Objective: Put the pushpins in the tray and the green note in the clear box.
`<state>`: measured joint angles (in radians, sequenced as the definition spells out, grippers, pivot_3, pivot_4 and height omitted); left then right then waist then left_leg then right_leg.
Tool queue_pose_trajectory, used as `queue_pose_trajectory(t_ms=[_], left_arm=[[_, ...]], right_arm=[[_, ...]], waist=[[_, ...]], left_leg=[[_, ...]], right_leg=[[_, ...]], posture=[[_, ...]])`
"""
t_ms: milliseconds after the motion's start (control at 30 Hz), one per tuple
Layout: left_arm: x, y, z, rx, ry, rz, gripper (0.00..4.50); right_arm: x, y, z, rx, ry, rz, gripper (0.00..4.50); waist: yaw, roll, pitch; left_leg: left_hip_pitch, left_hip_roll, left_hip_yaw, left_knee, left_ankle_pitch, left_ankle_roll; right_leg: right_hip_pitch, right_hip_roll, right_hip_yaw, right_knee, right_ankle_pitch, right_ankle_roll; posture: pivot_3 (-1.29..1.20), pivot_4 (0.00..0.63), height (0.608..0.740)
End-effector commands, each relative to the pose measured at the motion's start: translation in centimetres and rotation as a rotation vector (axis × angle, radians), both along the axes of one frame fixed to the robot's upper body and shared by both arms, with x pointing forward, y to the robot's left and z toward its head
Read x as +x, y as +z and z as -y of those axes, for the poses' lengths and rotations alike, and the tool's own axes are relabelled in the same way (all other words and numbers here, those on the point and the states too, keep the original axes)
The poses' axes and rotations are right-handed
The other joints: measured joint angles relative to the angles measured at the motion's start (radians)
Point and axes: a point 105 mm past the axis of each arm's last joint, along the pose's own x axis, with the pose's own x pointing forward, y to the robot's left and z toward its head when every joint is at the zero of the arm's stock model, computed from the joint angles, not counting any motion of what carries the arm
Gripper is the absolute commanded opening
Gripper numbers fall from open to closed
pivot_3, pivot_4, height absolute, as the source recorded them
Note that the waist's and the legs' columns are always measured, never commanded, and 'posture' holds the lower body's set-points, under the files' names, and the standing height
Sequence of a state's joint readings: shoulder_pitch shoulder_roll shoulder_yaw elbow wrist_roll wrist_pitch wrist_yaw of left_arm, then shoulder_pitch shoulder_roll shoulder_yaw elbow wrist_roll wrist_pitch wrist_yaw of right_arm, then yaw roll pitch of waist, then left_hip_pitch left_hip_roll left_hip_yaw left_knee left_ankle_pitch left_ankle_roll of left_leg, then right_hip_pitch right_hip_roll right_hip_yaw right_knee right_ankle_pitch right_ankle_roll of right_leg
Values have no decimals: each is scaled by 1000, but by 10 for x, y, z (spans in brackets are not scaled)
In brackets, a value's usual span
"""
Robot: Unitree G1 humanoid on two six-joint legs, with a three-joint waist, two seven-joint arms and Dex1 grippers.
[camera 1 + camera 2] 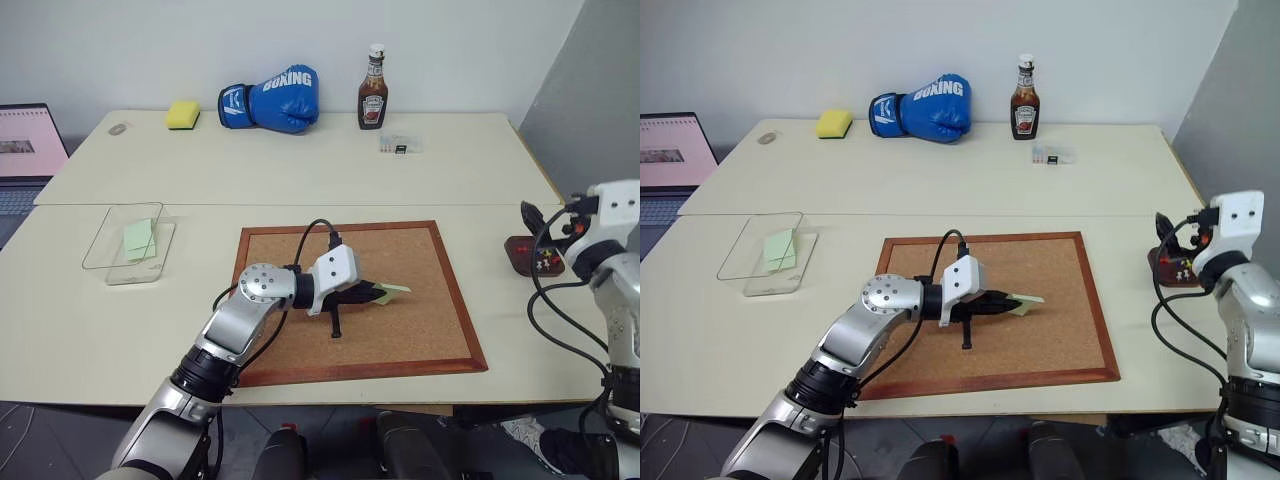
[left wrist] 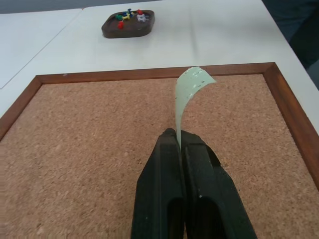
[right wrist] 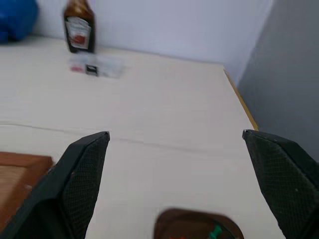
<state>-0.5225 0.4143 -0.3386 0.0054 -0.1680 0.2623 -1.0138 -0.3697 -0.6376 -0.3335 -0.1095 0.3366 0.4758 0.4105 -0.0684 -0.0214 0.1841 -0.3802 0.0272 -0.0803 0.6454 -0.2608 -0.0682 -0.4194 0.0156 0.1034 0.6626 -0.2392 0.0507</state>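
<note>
My left gripper (image 1: pixel 376 294) is shut on the green note (image 1: pixel 396 289) and holds it just above the cork board (image 1: pixel 400 340). In the left wrist view the note (image 2: pixel 192 87) curls up out of the closed fingertips (image 2: pixel 169 142). The dark brown tray (image 2: pixel 114 32) lies beyond the board's right edge and holds several coloured pushpins (image 2: pixel 128 16). My right gripper (image 3: pixel 174 164) hangs open above the tray (image 3: pixel 174 221), with nothing between its fingers. The clear box (image 1: pixel 112 215) sits at the left of the table with a pale green paper (image 1: pixel 140 240) inside.
On the far table stand a blue boxing glove (image 1: pixel 272 100), a ketchup bottle (image 1: pixel 373 90), a yellow sponge (image 1: pixel 183 114) and a small clear case (image 1: pixel 399 145). A laptop (image 1: pixel 25 150) sits at the far left. The table edge runs close behind the tray on the right.
</note>
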Motion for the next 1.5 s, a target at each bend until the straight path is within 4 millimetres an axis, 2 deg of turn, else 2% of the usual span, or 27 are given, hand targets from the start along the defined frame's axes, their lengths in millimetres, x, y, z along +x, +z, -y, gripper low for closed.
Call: queue_pose_trajectory(t_ms=[33, 100, 200, 300, 367, 467, 533, 600, 733, 900, 1067, 1100, 1133, 1367, 1500], left_arm=[[21, 24, -21, -37, 118, 74, 0], [33, 32, -35, -57, 208, 87, 0], [60, 50, -74, -117, 458, 142, 0], [79, 69, -109, -189, 696, 204, 0], [87, 83, -133, -247, 865, 251, 0], [94, 102, -185, -331, 1197, 344, 0], [87, 112, -219, -360, 1404, 431, 0], [77, 119, -240, -406, 1540, 488, 0], [63, 120, -259, -424, 1676, 539, 0], [63, 88, -278, -460, 1818, 363, 0], [60, 77, -295, -522, 1936, 300, 0], [61, 78, -295, -530, 1938, 301, 400], [62, 78, -296, -531, 1934, 301, 468], [73, 75, -293, -565, 1927, 269, 1746], [78, 82, -286, -573, 1886, 304, 2543]], right_arm=[[-17, 7, -69, -105, 324, -3, 4495], [-28, 2, -96, -114, 446, -26, 4495], [-50, 3, -142, -88, 650, -28, 4495], [-68, 11, -180, -50, 817, -19, 4495], [-76, 19, -197, -24, 895, -9, 4495], [-81, 30, -214, 10, 973, 9, 4495], [-83, 36, -220, 31, 1009, 19, 4495], [-84, 40, -224, 41, 1037, 25, 4495], [-84, 45, -231, 52, 1075, 28, 4495], [-80, 42, -235, 47, 1081, 20, 4495], [-75, 40, -231, 38, 1051, 18, 4495], [-75, 40, -230, 37, 1044, 17, 4500], [-74, 39, -229, 37, 1039, 17, 4500], [-74, 39, -225, 38, 1006, 19, 4500], [-72, 39, -218, 43, 967, 18, 4500]], waist=[[-1, 0, 0], [-1, 0, 0], [0, 0, 0], [-1, 0, 0], [1, 0, 0], [7, -1, 1], [9, -1, 1], [12, -1, 1], [21, -1, 1], [28, -2, 1], [27, -2, 1], [27, -2, 1], [27, -2, 1], [29, -2, 1], [28, -2, 1]], left_leg=[[0, 0, 0, 0, 0, 0], [0, 1, -1, 0, 0, 0], [-2, 0, -1, 0, 0, 0], [-2, 1, -2, 0, 0, 0], [-2, 1, -2, 0, 0, 0], [-2, 1, -3, 1, 0, 0], [-2, 1, -3, 1, 0, 0], [-2, 1, -4, 0, 0, 0], [-3, 1, -4, 0, 0, -1], [-3, 0, -4, 0, 0, -1], [-2, 0, -4, 0, 0, -1], [-2, 0, -4, 0, 0, -1], [-2, 0, -4, 0, 0, -1], [-3, 0, -4, 0, 0, -1], [-3, 0, -4, 0, 0, -1]], right_leg=[[0, 0, 0, 0, 0, 0], [0, 0, -1, 0, 0, 0], [0, 0, -1, -1, 0, 0], [-1, 0, -2, -1, 0, 0], [-1, 0, -2, 0, 0, 0], [-1, 0, -3, 0, 0, 0], [0, 0, -4, -1, 0, 0], [-1, 0, -4, -1, 0, 0], [-1, -1, -5, -2, 0, 0], [0, -2, -5, -2, 0, 0], [-1, -1, -5, -1, 0, 0], [-1, -1, -5, -1, 0, 0], [-1, -1, -5, -1, 0, 0], [-1, -2, -5, -1, 0, 0], [-1, -2, -5, -1, 0, 0]], posture=[[0, 150, 740], [0, 150, 740], [0, 150, 740], [0, 150, 740], [0, 150, 740], [0, 150, 740], [0, 150, 740], [0, 150, 740], [0, 150, 740], [0, 150, 740], [0, 150, 740], [0, 150, 740], [0, 150, 740], [0, 150, 740], [0, 150, 740]])
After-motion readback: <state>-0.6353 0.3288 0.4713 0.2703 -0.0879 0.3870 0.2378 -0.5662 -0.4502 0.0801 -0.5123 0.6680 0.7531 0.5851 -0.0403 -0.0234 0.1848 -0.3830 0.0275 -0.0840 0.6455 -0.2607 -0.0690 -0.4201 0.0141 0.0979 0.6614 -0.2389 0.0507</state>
